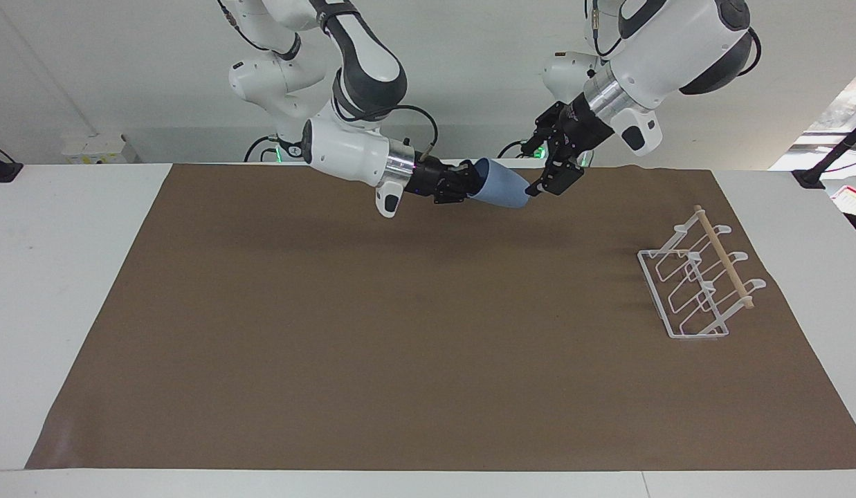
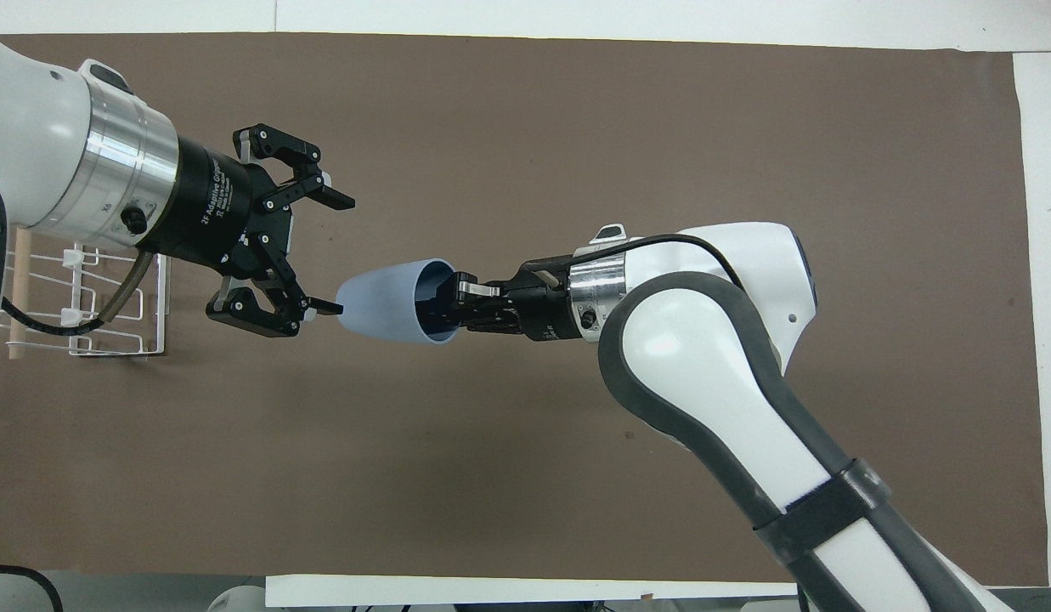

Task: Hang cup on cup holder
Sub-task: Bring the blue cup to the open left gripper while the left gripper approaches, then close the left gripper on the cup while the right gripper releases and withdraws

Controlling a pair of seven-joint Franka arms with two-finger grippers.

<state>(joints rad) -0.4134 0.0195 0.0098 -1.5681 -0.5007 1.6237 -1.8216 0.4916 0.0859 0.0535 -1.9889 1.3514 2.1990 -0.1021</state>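
Above the brown mat, seen from across the counter, the cup lies sideways in the air, base aimed at the left claw, rim toward the right claw, which is clamped on that rim. The rack sits on the mat, well apart from the cup, toward the left arm's end. From overhead, the left claw gapes wide, one fingertip at the cup's base; it's nearest, ready for a handover.
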